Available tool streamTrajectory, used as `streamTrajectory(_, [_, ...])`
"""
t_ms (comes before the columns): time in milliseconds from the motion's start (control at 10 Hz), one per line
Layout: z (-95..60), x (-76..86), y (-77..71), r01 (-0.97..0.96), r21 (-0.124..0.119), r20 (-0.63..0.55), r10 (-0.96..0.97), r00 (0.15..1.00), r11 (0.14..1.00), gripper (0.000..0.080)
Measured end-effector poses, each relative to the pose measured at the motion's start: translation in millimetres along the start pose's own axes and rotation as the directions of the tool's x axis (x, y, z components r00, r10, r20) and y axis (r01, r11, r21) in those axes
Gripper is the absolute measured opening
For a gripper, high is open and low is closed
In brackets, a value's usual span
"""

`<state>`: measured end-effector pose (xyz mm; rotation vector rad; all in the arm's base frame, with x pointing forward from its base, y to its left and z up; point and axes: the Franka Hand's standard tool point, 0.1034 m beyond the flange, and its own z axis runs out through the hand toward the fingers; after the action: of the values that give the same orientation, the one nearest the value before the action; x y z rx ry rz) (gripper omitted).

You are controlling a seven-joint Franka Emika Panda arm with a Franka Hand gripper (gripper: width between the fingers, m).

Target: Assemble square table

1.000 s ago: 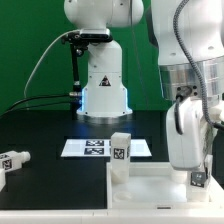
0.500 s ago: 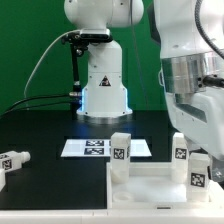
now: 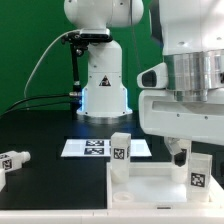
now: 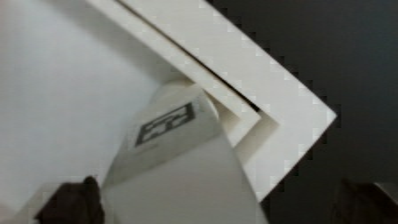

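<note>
The white square slab [image 3: 150,185] lies at the front of the exterior view, rim up. One tagged white leg [image 3: 120,150] stands upright at its far left corner. Another tagged leg [image 3: 198,178] stands upright on its right side. A third leg [image 3: 12,160] lies loose on the table at the far left. My gripper [image 3: 183,153] hangs just above the right leg, mostly hidden behind the wide hand. In the wrist view the leg [image 4: 178,150] stands in the slab's corner [image 4: 267,95], with my gripper [image 4: 217,205] open and one dark finger [image 4: 71,200] on each side.
The marker board [image 3: 95,148] lies flat behind the slab. The white robot base [image 3: 103,85] stands at the back with a black cable [image 3: 40,70] running to the exterior view's left. The table top is black, the backdrop green.
The hand has stayed low over the slab's right side. The right leg stays upright on the slab.
</note>
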<state>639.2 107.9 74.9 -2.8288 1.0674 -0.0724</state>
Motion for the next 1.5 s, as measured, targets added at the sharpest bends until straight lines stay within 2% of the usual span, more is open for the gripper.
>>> streamTrajectory(200, [2.2, 0.2, 2.0, 0.034, -0.001, 0.0, -0.034, 0.999, 0.999, 0.0627])
streamTrajectory(300, [2.4, 0.2, 2.1, 0.008, -0.001, 0.0, -0.008, 1.0, 1.0, 0.0497])
streamTrajectory(400, [2.8, 0.0, 2.2, -0.018, -0.001, 0.001, 0.018, 1.0, 1.0, 0.0497])
streamTrajectory(500, [2.8, 1.3, 3.5, -0.084, -0.002, -0.001, 0.084, 0.996, 0.996, 0.0325])
streamTrajectory(600, [3.1, 2.4, 4.7, -0.14, -0.003, -0.002, 0.14, 0.99, 0.99, 0.0288])
streamTrajectory(800, [2.5, 2.1, 5.1, -0.388, -0.012, -0.002, 0.388, 0.922, 0.922, 0.0288])
streamTrajectory(1000, [3.2, 1.4, 6.4, -0.66, -0.014, 0.004, 0.66, 0.751, 0.751, 0.0288])
streamTrajectory(1200, [3.2, 3.1, 7.9, -0.82, -0.015, 0.028, 0.82, 0.571, 0.571, 0.0288])
streamTrajectory(1400, [3.9, 3.3, 8.0, -0.905, -0.016, 0.034, 0.905, 0.423, 0.424, 0.0288])
streamTrajectory(1500, [3.6, 5.6, 10.2, -0.92, -0.016, 0.032, 0.92, 0.39, 0.391, 0.0288])
